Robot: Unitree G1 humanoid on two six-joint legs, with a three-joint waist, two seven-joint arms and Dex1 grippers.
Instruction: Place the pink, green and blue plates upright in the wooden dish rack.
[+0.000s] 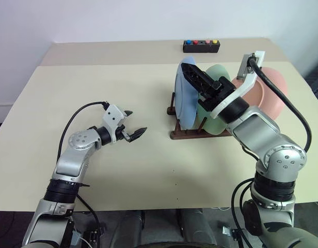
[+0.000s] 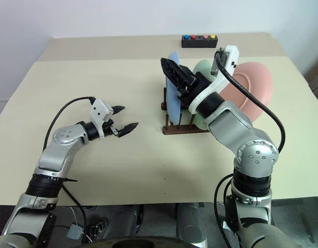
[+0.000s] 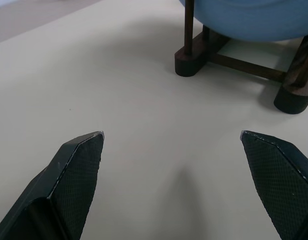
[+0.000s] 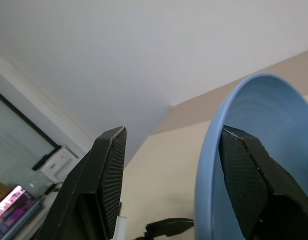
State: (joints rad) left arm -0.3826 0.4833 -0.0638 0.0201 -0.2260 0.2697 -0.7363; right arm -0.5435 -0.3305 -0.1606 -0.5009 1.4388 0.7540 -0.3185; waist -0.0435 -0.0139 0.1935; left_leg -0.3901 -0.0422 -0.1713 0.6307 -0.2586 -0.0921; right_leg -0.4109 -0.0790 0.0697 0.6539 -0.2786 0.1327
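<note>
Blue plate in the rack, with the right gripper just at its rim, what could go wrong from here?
1. The right gripper is open astride the blue plate's rim; pulling away crookedly could catch the rim and tip the plate out of the rack.
2. The green plate stands right behind it; a knocked blue plate could push it.
3. The right forearm crosses in front of the pink plate and may brush it.

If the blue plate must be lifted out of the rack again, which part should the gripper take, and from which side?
Probably the top rim of the blue plate, approached from above with one finger on each face. It stands on edge in the wooden rack, pegs guard its lower part, and the green plate stands close behind. The right gripper, open, straddles that rim there.
</note>
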